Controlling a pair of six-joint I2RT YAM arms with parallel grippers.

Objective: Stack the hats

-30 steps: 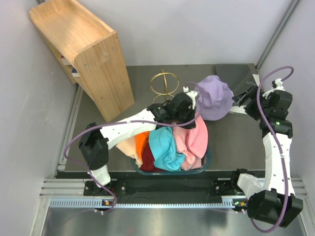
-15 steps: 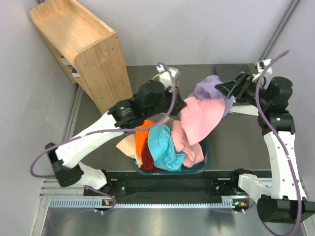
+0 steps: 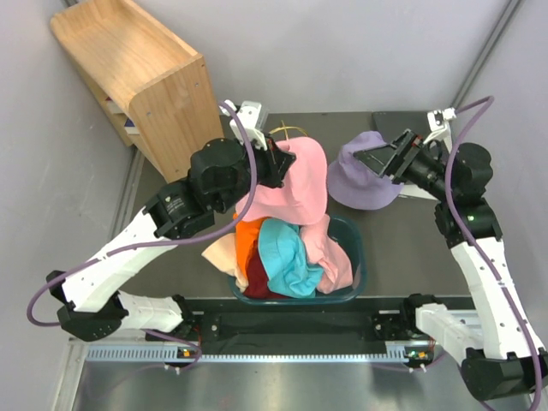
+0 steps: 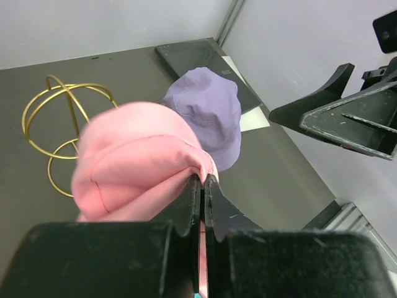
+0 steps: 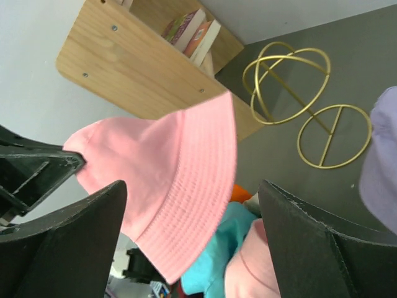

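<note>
My left gripper (image 3: 278, 163) is shut on the brim of a pink hat (image 3: 295, 184), holding it in the air above the tub; it also shows in the left wrist view (image 4: 133, 164) and right wrist view (image 5: 167, 186). A lavender hat (image 3: 364, 171) lies on the table at the right, also seen from the left wrist (image 4: 211, 115). My right gripper (image 3: 377, 160) is open and empty, raised beside the lavender hat and facing the pink one. Teal (image 3: 287, 257), orange (image 3: 248, 240), maroon (image 3: 257, 278), peach (image 3: 221, 253) and another pink hat (image 3: 334, 257) fill the tub.
The dark teal tub (image 3: 353, 235) sits at the table's near middle. A gold wire globe frame (image 5: 291, 81) stands behind the pink hat. A wooden shelf (image 3: 145, 86) stands at the back left. A dark flat board (image 3: 411, 128) lies at the back right.
My left gripper has lifted the pink hat out of the tub and carried it up and to the left. My right arm has swung its gripper left toward the hats.
</note>
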